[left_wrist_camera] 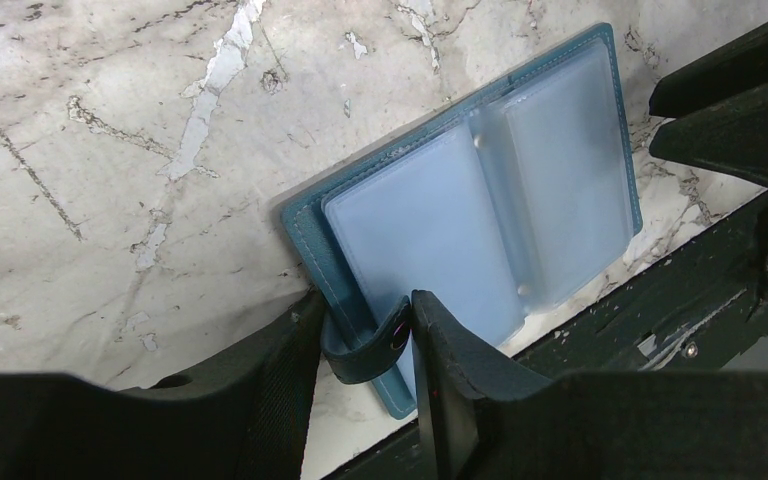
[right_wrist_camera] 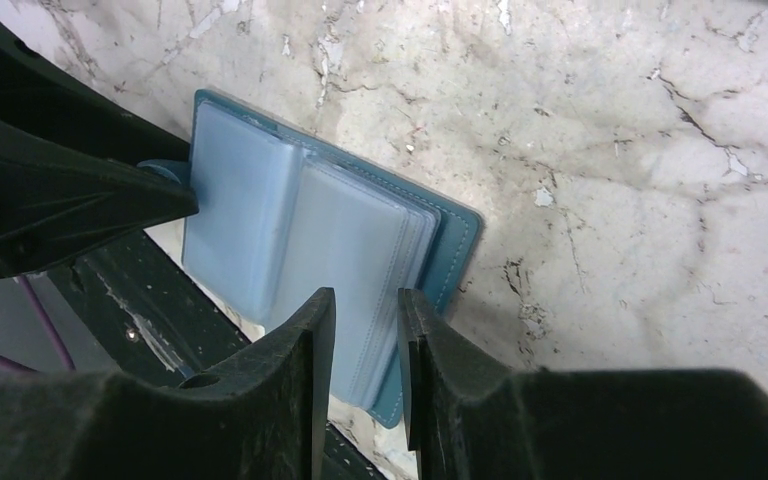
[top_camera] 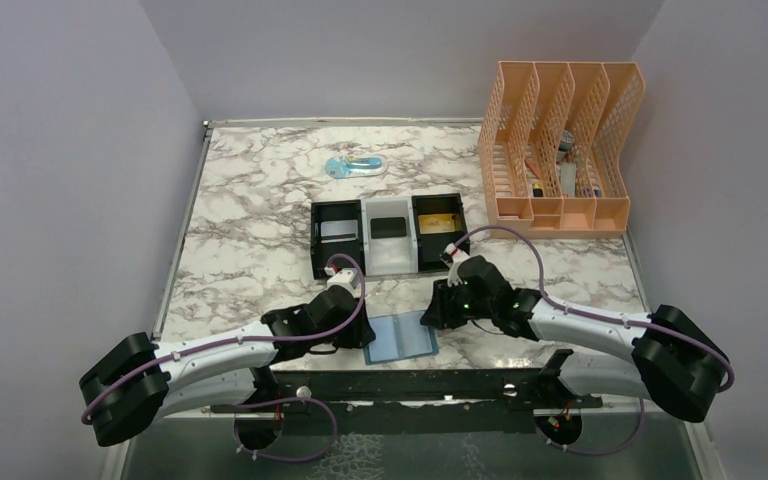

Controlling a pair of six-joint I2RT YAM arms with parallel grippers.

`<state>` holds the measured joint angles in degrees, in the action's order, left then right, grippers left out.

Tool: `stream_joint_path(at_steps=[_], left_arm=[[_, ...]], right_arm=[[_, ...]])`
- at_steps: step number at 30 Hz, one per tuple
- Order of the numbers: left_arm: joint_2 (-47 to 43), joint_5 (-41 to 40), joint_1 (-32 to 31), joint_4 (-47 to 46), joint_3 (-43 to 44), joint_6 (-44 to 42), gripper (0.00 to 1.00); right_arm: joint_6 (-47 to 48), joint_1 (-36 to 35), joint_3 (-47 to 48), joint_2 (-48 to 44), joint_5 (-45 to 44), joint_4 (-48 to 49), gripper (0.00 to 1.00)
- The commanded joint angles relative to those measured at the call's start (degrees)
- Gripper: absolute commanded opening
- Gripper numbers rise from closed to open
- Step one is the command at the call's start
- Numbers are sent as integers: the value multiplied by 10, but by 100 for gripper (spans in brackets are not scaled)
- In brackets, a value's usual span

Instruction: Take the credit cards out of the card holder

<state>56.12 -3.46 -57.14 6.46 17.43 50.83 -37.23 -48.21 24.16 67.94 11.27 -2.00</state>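
- The card holder lies open, pale inside up, at the near edge of the tabletop, between the two arms. One near corner reaches the rim.
- Its long axis runs left to right along that edge, slightly skewed. The fold runs front to back, with one stack of clear sleeves on each side.
- The left end effector sits at the holder's left short edge. Its fingers are set moderately apart and clamp the closure strap, which curls up between them, so that side looks pinned.
- The right end effector is over the outer edge of the right-hand sleeve stack, just beside the teal cover's rim. Its jaws show only a narrow gap, and I cannot tell whether they pinch a sleeve or merely straddle it.
- Both arms are at the holder. The right one is the free one and the better placed to work the sleeves.
- The sleeve openings are not readable from here, so the pull direction is uncertain. I cannot see whether any cards are inside.
- The tray stands well beyond the holder, toward the far side.
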Motion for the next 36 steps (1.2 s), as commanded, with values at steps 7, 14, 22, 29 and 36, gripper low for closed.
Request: stream_joint_path(at_steps=[7,14,22,29,36], left_arm=[[1,6,-5,-7,-7,4,39],[10,6,-6,-9,-7,3,37],[13,6,-7,-11,-8,4,37],[14,4,-8,-12,-7,6,36],[17,3,-8,-11,-6,6,36]], right_arm=[[-8,-1,-15,48,22,68,30],[-11,-1,-26,57,37,98,23],[-2,-1,-4,6,-14,18,30],[1,-1,-14,-15,19,30,31],[-5,-1,-25,42,46,79,30]])
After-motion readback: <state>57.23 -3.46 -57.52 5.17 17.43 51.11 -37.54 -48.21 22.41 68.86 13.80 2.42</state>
